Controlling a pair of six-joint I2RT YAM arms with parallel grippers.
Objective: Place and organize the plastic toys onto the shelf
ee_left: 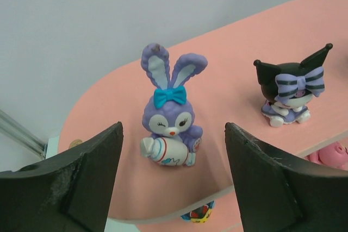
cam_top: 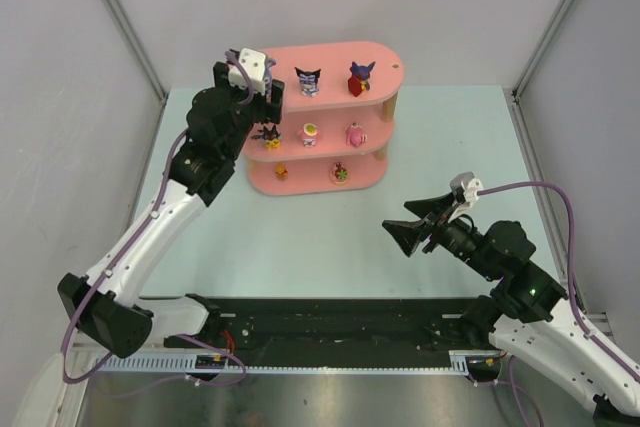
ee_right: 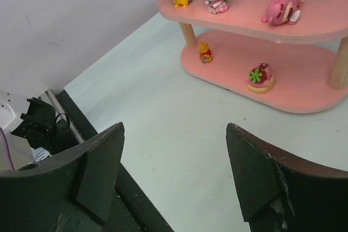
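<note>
We see the left claw [cam_top: 270, 107] up at the left end of the pink shelf [cam_top: 335, 52], level with the top board. Its jaws are spread, and the blue-purple rabbit [ee_left: 169, 129] stands upright on the board between the two fingers [ee_left: 87, 172]. There is a clear gap on either side of it, so neither finger touches it. To the right of this claw, on the same board, stands a black-eared figure [ee_left: 288, 93] with a striped bow. Beyond that is a red-purple figure [cam_top: 360, 77].

Just below the left claw, on the middle board, we find a yellow-and-black toy [cam_top: 265, 134]. To its right are a pink-and-white toy [cam_top: 310, 133] and then a pink one [cam_top: 355, 133]. On the bottom board sit a small orange toy [cam_top: 282, 172] and a red one with a green top [cam_top: 342, 175].

The right claw [cam_top: 415, 222] hangs over the pale table [cam_top: 330, 237], well apart from the shelf, which lies ahead of it and to its left. Its jaws are also spread wide, with nothing between them. From its own camera we see the two lower boards ahead, with the orange toy nearest its left finger.
</note>
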